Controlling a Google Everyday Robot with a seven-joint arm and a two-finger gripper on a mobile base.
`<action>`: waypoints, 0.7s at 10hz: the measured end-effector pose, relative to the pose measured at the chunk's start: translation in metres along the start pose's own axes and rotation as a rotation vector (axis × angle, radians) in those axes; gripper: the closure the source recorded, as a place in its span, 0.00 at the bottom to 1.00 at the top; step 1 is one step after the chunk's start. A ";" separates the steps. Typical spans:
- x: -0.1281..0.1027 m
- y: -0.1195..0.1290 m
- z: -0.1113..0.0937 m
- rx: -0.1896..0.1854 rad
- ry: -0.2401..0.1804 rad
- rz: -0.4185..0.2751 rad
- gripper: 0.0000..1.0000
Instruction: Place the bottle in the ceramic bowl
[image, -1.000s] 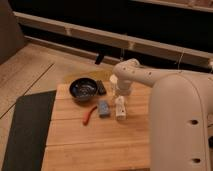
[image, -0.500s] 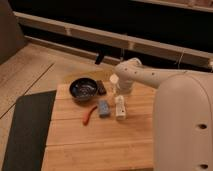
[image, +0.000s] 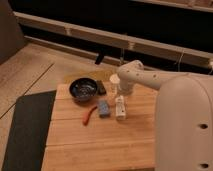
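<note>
A: Bottle (image: 120, 108) lies on bench (image: 100, 145), just beside blue block (image: 103, 108); gripper (image: 119, 96) right over it; jaws released or clenched, cannot tell

B: Risk, I judge: smooth plastic slips mid-carry, or bottle clips ceramic bowl (image: 83, 90) rim and rolls off

Dim, warm light falls on the wooden table (image: 100, 142), brightest on my white arm (image: 150, 80) at 3 o'clock, and the background at 12 o'clock is nearly black. My gripper (image: 119, 97) hangs pale near centre, just above the bottle (image: 120, 111). A faint gleam sits inside the ceramic bowl (image: 83, 90) at 10 o'clock.
</note>
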 end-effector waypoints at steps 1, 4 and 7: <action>-0.002 0.002 0.008 -0.008 0.008 -0.013 0.35; 0.007 0.008 0.034 -0.025 0.069 -0.030 0.35; 0.016 0.009 0.052 -0.029 0.116 -0.037 0.44</action>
